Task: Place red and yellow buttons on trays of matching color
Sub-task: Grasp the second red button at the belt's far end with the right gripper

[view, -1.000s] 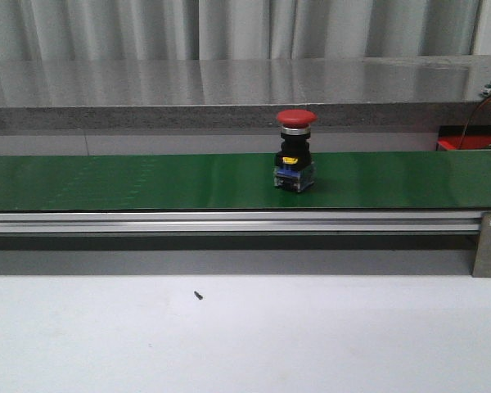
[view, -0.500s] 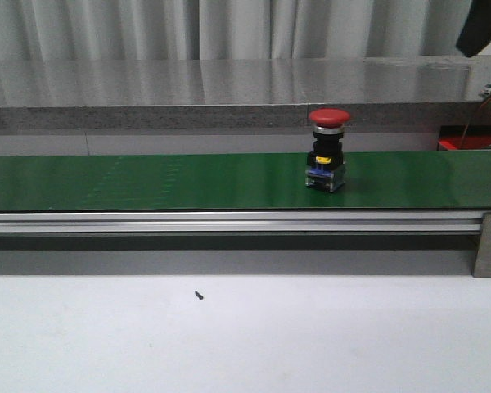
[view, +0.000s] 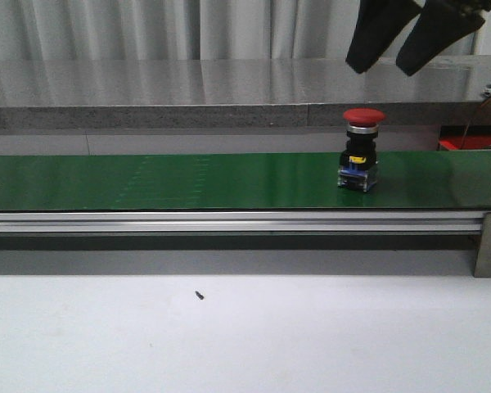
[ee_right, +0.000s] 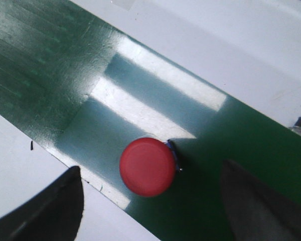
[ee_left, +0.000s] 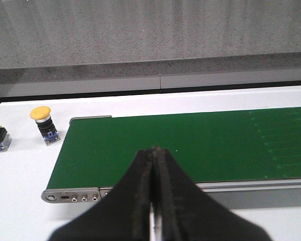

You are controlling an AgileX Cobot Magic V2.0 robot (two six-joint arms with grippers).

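The right claw [view: 385, 65] hangs wide open above the red button [view: 361, 151], fingers spread and touching nothing, and from its wrist cam the red cap [ee_right: 147, 166] sits between the two fingertips [ee_right: 60, 201]. That button stands upright on the green belt [view: 188, 180], toward its right end, with a red tray [view: 466, 143] just peeking out beyond it. The left claw [ee_left: 154, 150] is pinched closed on nothing over the belt's other end, where two yellow buttons [ee_left: 44, 124] sit on the white table [ee_left: 20, 170] just beside the belt.

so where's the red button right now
In the front view the red button stands upright on the green conveyor belt, toward its right end, below the open right gripper.
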